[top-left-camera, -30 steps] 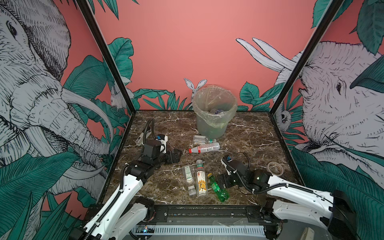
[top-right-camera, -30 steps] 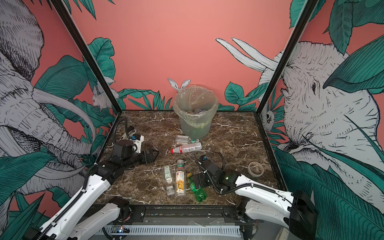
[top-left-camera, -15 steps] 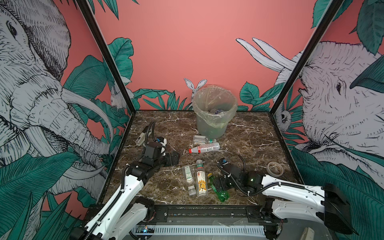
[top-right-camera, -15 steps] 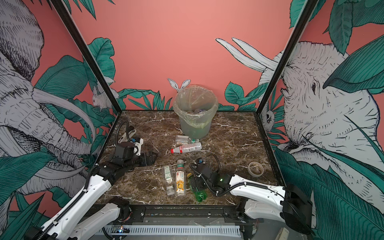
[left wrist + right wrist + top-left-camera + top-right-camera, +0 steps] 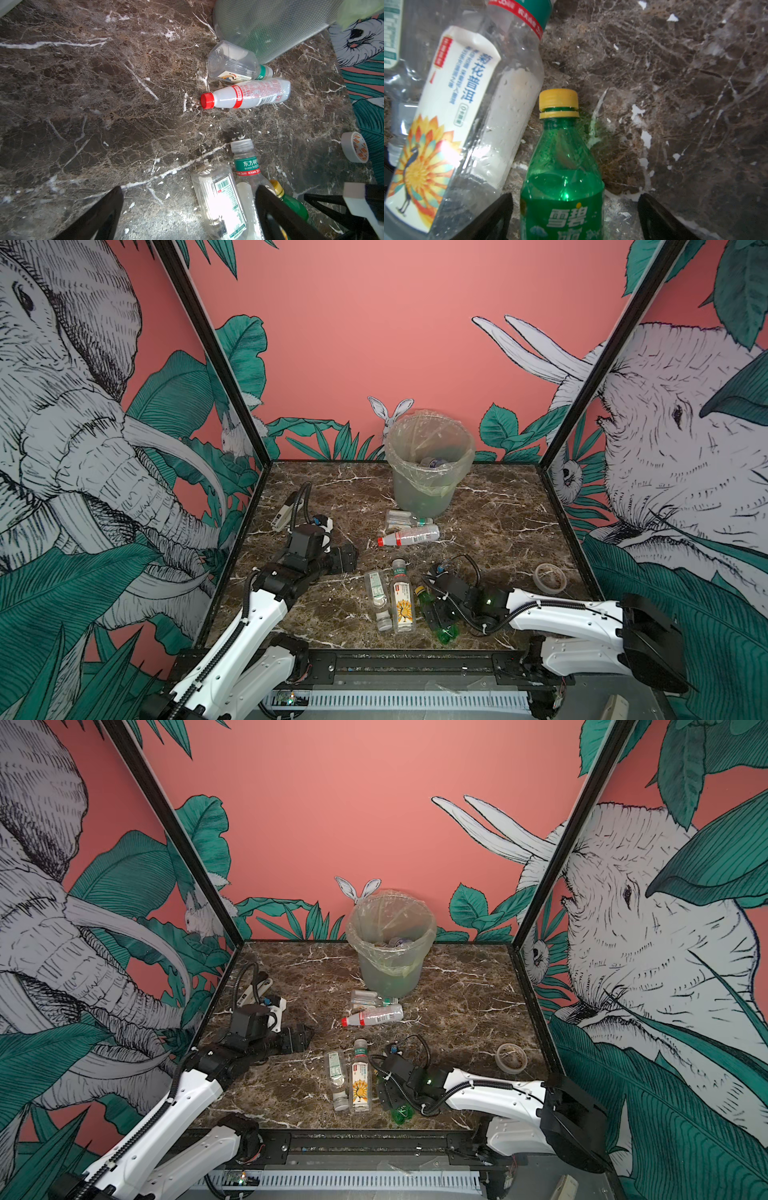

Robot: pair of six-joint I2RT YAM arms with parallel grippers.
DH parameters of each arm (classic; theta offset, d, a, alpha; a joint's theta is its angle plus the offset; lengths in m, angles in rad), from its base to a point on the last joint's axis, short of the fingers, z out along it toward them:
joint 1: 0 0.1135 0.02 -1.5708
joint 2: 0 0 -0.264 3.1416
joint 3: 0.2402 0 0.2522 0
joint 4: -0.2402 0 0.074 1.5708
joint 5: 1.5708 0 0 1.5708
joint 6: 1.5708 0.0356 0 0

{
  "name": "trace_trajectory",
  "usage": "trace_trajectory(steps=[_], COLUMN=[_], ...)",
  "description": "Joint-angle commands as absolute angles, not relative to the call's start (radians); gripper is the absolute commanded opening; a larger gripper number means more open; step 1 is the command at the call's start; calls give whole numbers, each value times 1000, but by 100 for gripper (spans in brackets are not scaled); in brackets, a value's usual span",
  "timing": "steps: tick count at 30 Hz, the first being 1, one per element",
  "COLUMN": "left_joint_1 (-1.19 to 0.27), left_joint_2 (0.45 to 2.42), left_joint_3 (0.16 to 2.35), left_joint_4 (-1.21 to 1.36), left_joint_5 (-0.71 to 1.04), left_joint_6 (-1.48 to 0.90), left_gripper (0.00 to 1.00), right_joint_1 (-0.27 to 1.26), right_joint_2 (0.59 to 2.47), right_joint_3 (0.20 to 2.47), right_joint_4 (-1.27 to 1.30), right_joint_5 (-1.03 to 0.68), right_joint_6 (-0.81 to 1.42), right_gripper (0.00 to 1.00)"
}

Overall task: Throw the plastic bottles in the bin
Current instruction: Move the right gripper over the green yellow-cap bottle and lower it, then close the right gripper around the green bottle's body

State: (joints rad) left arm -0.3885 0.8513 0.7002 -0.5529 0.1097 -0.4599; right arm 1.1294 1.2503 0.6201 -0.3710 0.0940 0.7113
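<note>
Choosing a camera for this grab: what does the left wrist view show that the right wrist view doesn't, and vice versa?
Left wrist only: the pale grey-green translucent bin, the red-capped clear plastic bottle, the white tape roll. Right wrist only: how the right gripper stands, open, one finger each side of the yellow-capped green plastic bottle. Both: that green bottle, the clear peacock-label bottle, the brown marble table.
</note>
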Motion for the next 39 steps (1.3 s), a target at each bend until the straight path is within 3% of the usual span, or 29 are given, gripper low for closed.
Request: trace_trajectory(steps=[1, 24, 39], left_joint_1=[-380, -378, -377], left_joint_2=[837, 839, 844], left_joint_3=[700, 695, 689], left_joint_4=[-585, -581, -578], left_joint_5=[87, 92, 94], left_joint_6=[-445, -449, -451], left_gripper=[99, 99, 99], right_joint_1=[1138, 1140, 1140], right_joint_2=[1267, 1320, 1306], right_joint_3=[630, 617, 606], right_joint_4=[-371, -336, -328], right_joint_5=[111, 108, 133], right_joint_6=[723, 742, 759], right_gripper=[91, 76, 60])
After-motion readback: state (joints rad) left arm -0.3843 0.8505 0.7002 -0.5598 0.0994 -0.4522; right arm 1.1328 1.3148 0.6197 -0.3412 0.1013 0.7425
